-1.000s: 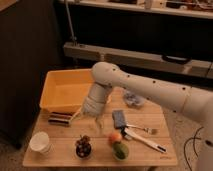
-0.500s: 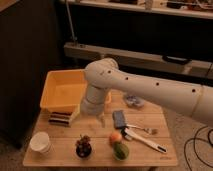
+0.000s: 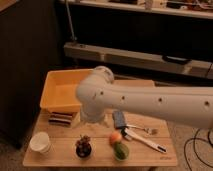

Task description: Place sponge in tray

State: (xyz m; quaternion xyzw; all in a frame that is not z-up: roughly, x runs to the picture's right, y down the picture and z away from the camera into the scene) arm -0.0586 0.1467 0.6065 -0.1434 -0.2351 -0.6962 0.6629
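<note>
One sponge lies mid-table, right of tray, not in it yet. Robot's gripper hangs just left of sponge; open. Risk: descent lands off-centre, nudging sponge into white-handled utensil w/o a grip.

Tray sits back left on table. Block lies just before it, cup front left. Sponge lies right of centre, utensil beside it. Gripper hangs between block and sponge.
</note>
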